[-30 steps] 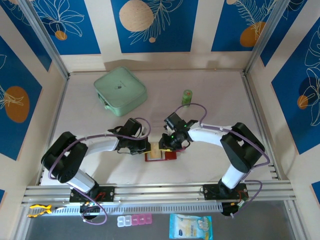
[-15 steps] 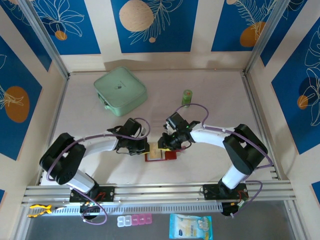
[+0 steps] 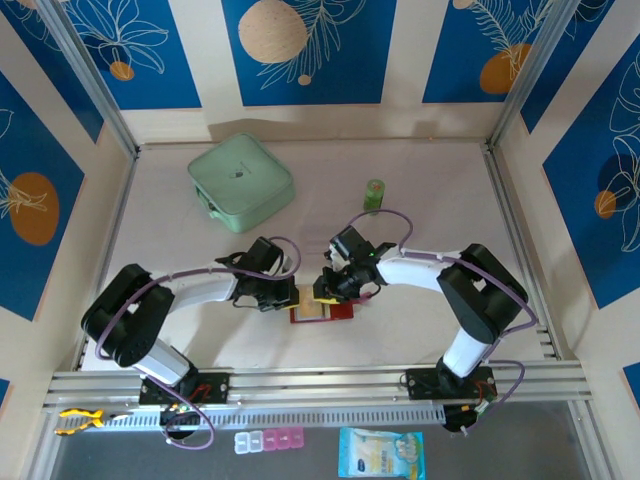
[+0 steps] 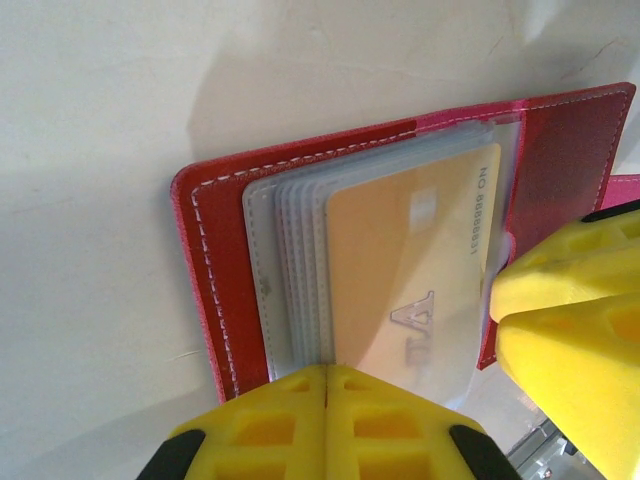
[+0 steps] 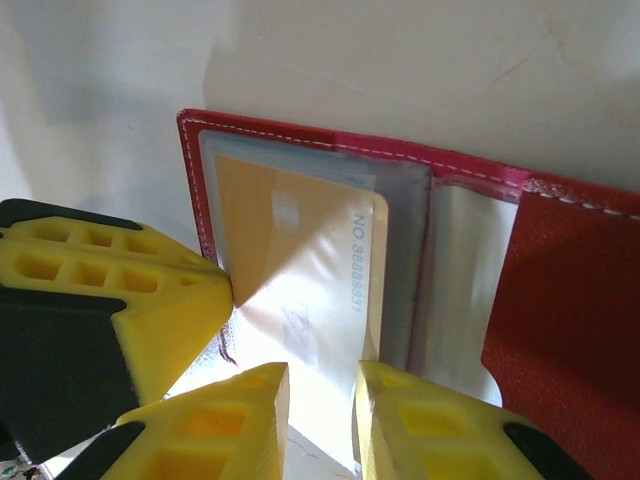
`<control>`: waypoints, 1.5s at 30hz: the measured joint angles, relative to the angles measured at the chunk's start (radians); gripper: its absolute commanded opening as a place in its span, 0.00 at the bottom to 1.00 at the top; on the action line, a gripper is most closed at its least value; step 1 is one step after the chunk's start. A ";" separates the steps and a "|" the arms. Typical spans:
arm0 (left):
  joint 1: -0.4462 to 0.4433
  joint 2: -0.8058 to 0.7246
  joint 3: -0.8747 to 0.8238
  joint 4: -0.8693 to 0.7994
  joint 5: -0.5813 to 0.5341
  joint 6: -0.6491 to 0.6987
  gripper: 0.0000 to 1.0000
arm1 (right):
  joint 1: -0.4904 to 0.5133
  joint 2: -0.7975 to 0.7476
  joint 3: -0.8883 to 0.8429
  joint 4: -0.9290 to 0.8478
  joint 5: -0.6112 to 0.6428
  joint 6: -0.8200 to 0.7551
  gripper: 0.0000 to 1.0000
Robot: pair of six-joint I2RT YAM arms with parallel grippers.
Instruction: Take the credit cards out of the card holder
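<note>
Pale table (image 5: 420, 60), credit card (image 5: 300, 250) "NO.8888831"

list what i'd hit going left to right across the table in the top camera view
mint-green case → left gripper → card holder → green bottle

On the yellow-orange credit card (image 5: 290, 250) inside the open card holder (image 5: 570, 300), small print runs along the card's edge nearest the holder's fold: "NO." then a run of eights, the last digits unclear. The left wrist view adds a large pale "A" on that card, its neighbouring letters lost in glare. The mint-green case (image 3: 240, 178), well behind the holder, bears a mark too small to read.
</note>
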 measured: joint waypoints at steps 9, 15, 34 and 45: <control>0.000 0.000 -0.002 0.006 0.000 0.000 0.00 | 0.000 0.015 0.000 0.007 -0.008 0.000 0.23; 0.000 0.000 -0.003 0.007 0.000 0.000 0.00 | 0.000 0.019 0.001 -0.004 0.005 0.000 0.23; 0.000 -0.004 0.002 -0.010 -0.002 0.004 0.00 | 0.000 -0.059 0.002 -0.069 0.069 -0.004 0.24; -0.038 -0.012 0.051 -0.020 0.000 0.006 0.00 | -0.020 -0.074 -0.038 -0.007 0.031 -0.004 0.24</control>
